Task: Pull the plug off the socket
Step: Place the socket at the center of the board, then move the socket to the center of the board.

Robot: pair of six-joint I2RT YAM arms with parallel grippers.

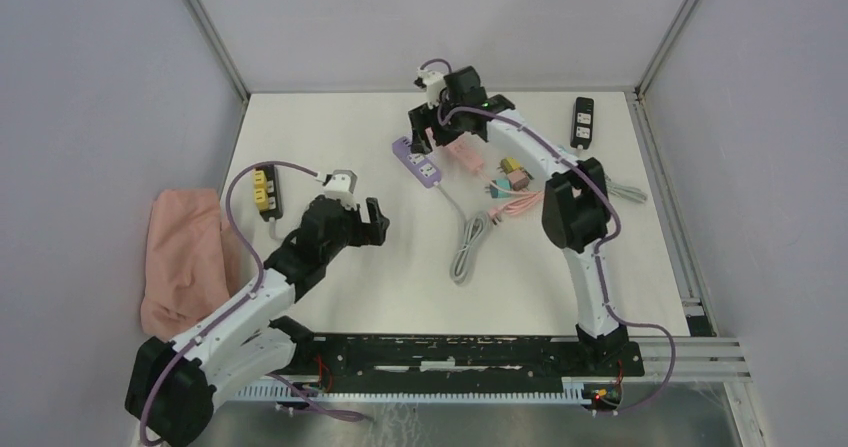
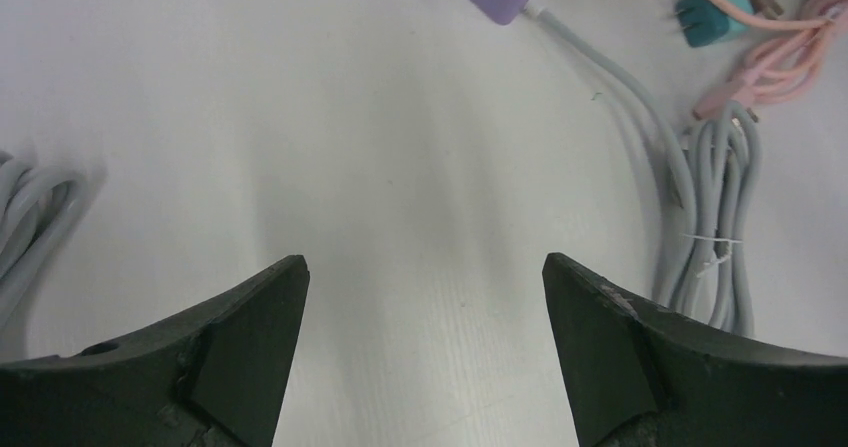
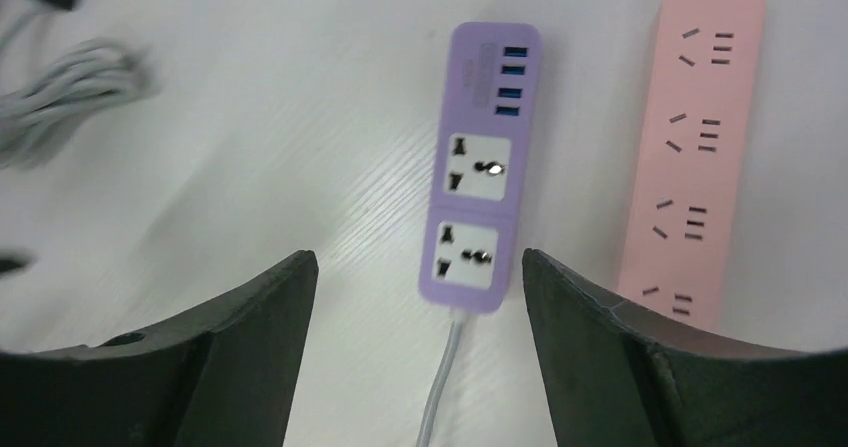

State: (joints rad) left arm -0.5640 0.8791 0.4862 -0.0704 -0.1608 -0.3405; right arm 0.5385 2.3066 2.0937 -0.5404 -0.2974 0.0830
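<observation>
1. Right gripper (image 3: 420,267): released, jaws well apart with nothing between them. It hangs above the purple power strip (image 3: 480,167) at the far middle of the table (image 1: 350,297)
2. Purple power strip: lies flat. In the right wrist view both of its sockets and its row of small ports are bare, with no plug seated. A pink strip (image 3: 695,147) lies just beside it, and its visible sockets are bare too
3. Loose plugs (image 1: 512,175): a small cluster resting on the table near the two strips, apart from any socket. The left wrist view shows a teal plug (image 2: 712,15) among them, lying on its side
4. Left gripper (image 2: 425,267): released and holding nothing, over bare table nearer the bases, with the coiled grey cable (image 2: 710,217) off to one side
5. Progress, judged from these views: the pull looks incomplete, since yellow plugs still sit in the black strip at the left, though no plug sits in the strip under the right gripper. Which loose plug came from it cannot be told. What is left appears to be pulling the yellow plugs off the black strip
</observation>
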